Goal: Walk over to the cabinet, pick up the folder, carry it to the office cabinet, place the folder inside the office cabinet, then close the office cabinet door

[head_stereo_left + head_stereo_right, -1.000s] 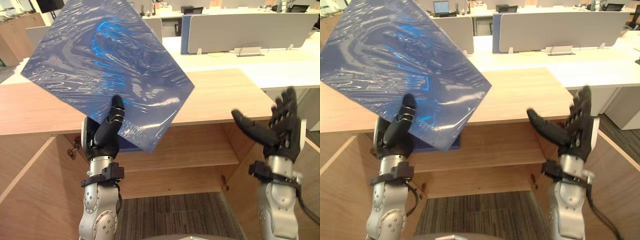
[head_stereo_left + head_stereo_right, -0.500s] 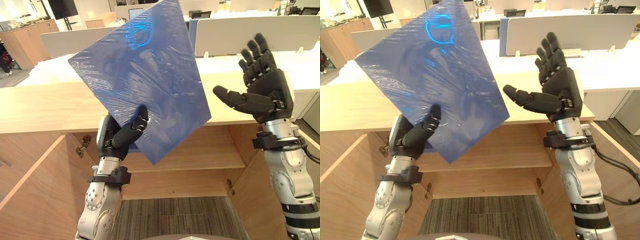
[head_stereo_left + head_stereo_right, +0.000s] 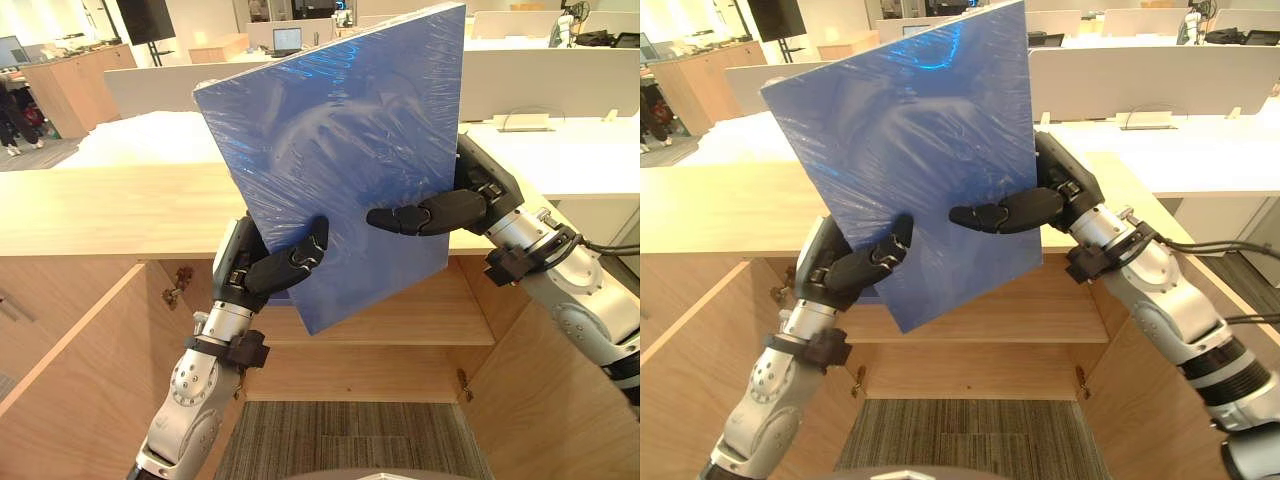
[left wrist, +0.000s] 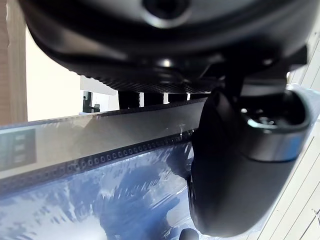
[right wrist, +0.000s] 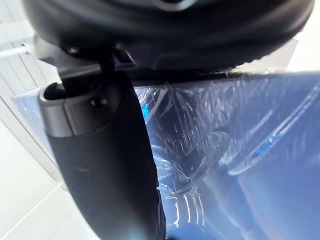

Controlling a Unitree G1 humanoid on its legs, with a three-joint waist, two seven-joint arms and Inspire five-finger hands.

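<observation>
1. Blue, film-wrapped folder (image 3: pixel 340 170): held upright and slightly tilted in the air, in front of the open office cabinet (image 3: pixel 380 365) and above the level of its wooden top (image 3: pixel 100 210). It touches no part of the cabinet.
2. Left robot hand (image 3: pixel 275 270): closed on the folder's lower left edge, with the thumb curled over the front face and the fingers behind. The left wrist view shows the folder's edge caught between thumb and fingers.
3. Right robot hand (image 3: pixel 440 212): open around the right edge, not yet closed on it, with the thumb laid flat across the front face and the fingers behind the folder. The right wrist view shows the thumb in front of the film.
4. Cabinet interior: both doors, left (image 3: pixel 60 380) and right (image 3: pixel 530 400), stand swung outward. The inner shelf (image 3: pixel 440 320) is partly screened by the folder. Grey carpet (image 3: pixel 340 440) lies in front of the cabinet.
5. Progress, as judged: the pick-up and the carry appear complete, since the folder is in the left hand's grasp, with the right hand still open around it, directly before the open compartment.
6. Remaining, as judged: pass the folder to the right hand, lower and level it, slide it into the cabinet, release it, then swing the doors shut. The folder's height above the opening suggests that insertion has not yet begun.
</observation>
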